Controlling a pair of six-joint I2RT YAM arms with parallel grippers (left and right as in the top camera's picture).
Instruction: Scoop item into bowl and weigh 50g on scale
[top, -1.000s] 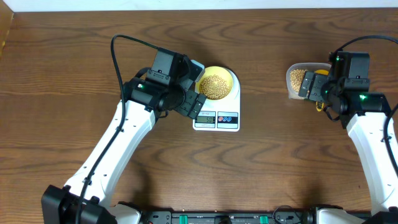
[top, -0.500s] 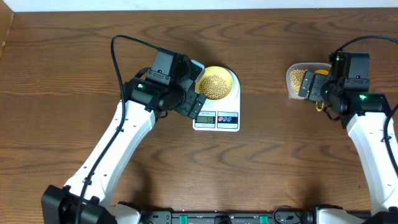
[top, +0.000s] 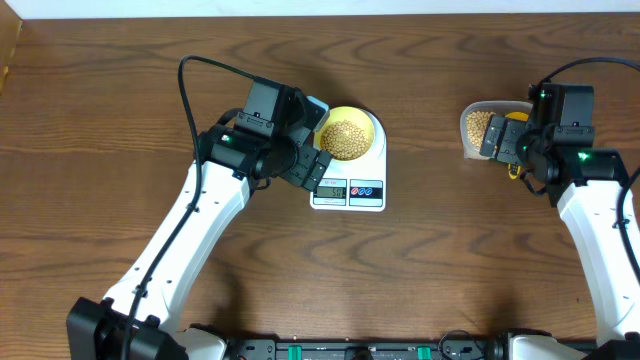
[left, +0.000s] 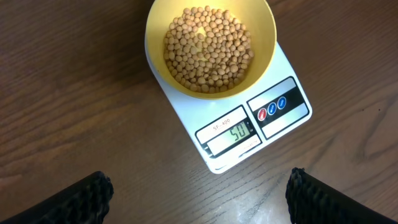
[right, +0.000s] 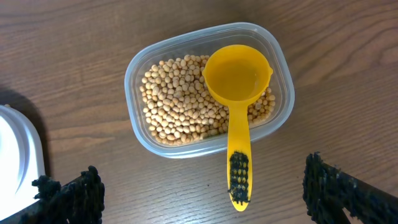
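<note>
- Nothing has moved since the earlier overhead frames: both arms, the bowl (left: 261, 34) and the scale (left: 286, 68) sit exactly where they were.
- The left pincer (left: 198, 186) hangs with its fingers wide apart and empty, above the scale's front-left side. The bowl is ahead of it and well clear of both fingertips.
- The bowl rests on the scale's platform, filled with beans (left: 208, 53). The scale stands around the middle of the surface (top: 100, 120), somewhat toward the far edge.
- The display (left: 233, 132) appears to read 50, though the digits are small, so the step in hand looks like confirming the weight.
- To do that well, keep both arms off the scale and bowl. Any touch or nudge would likely shift the reading.
- Let the number settle before judging it.
- If it proves short, add only a few beans at a time, tipped gently rather than dropped.
- The right pincer (right: 202, 186) is also spread apart and empty, over the clear tub (right: 134, 74) near the right edge toward the far side.
- The yellow scoop (right: 238, 134) lies across the tub's rim, cup on the remaining beans, with its handle end between the right fingertips but untouched.
</note>
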